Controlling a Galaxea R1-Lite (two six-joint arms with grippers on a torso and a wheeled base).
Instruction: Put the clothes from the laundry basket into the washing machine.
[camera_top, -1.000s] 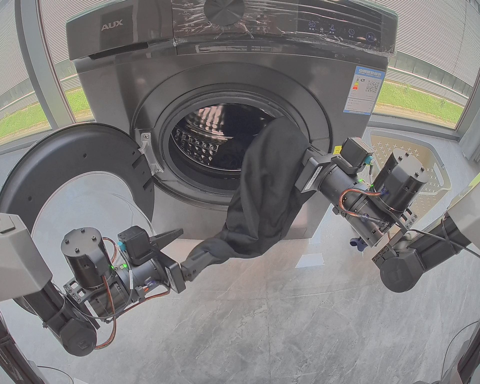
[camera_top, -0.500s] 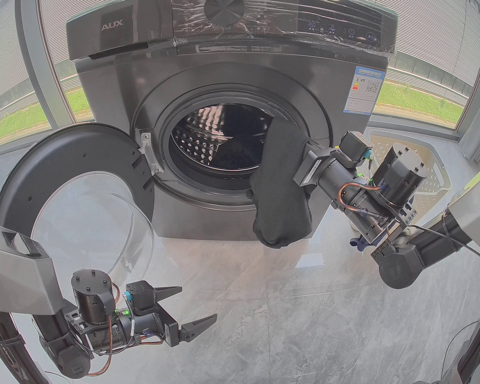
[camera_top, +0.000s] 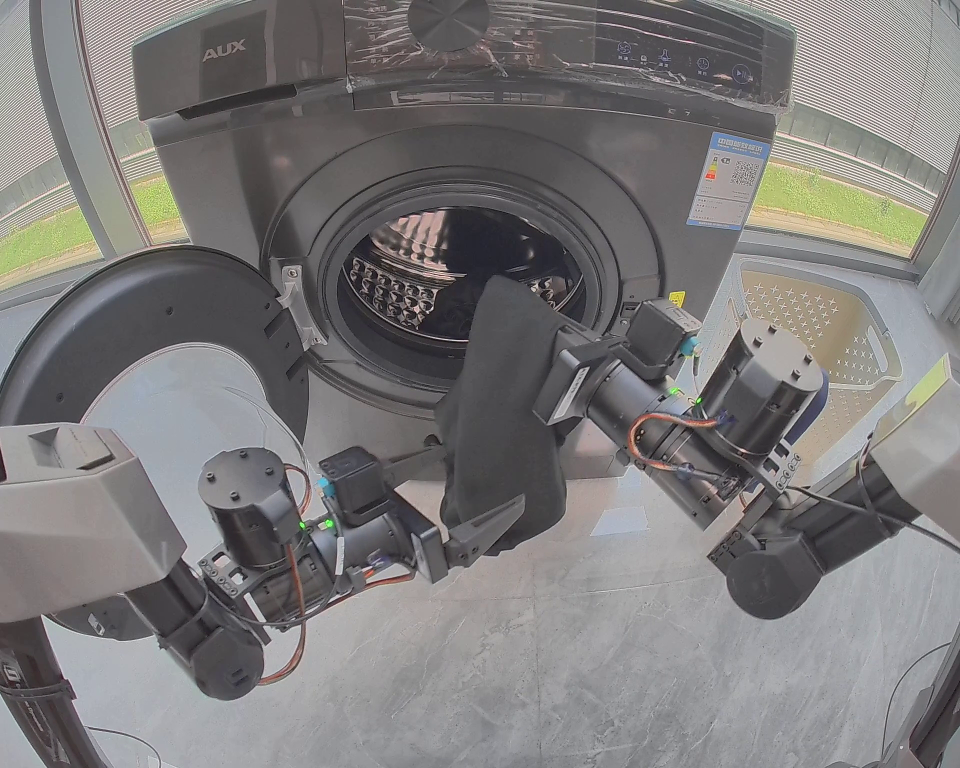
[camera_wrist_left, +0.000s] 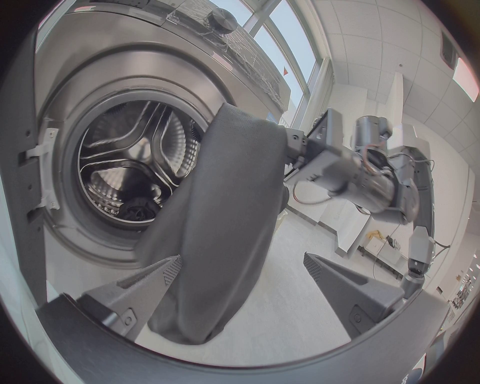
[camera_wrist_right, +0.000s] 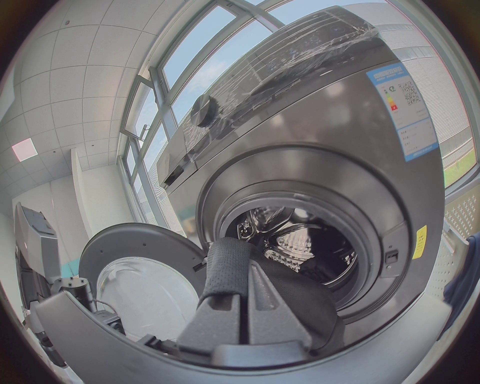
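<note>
A black garment (camera_top: 500, 410) hangs in front of the washing machine's open drum (camera_top: 410, 270), with my right gripper (camera_wrist_right: 246, 292) shut on its upper end and the cloth draped over the fingers. My left gripper (camera_top: 480, 480) is open at the garment's lower end. In the left wrist view the cloth (camera_wrist_left: 225, 210) hangs between the spread fingers, against one fingertip (camera_wrist_left: 167, 272) and apart from the other. Dark clothes (camera_wrist_left: 135, 210) lie at the bottom of the drum. The pale laundry basket (camera_top: 850, 330) stands on the floor right of the machine, with a dark blue cloth (camera_wrist_right: 467, 280) at its edge.
The machine's round door (camera_top: 150, 330) is swung fully open to the left, just behind my left arm. Grey floor (camera_top: 560, 640) lies open in front of the machine. Windows stand behind and beside it.
My left gripper let go of the garment's lower end, moved away, then came back open around the hanging cloth. My right gripper carried the garment left and slightly down across the drum opening.
</note>
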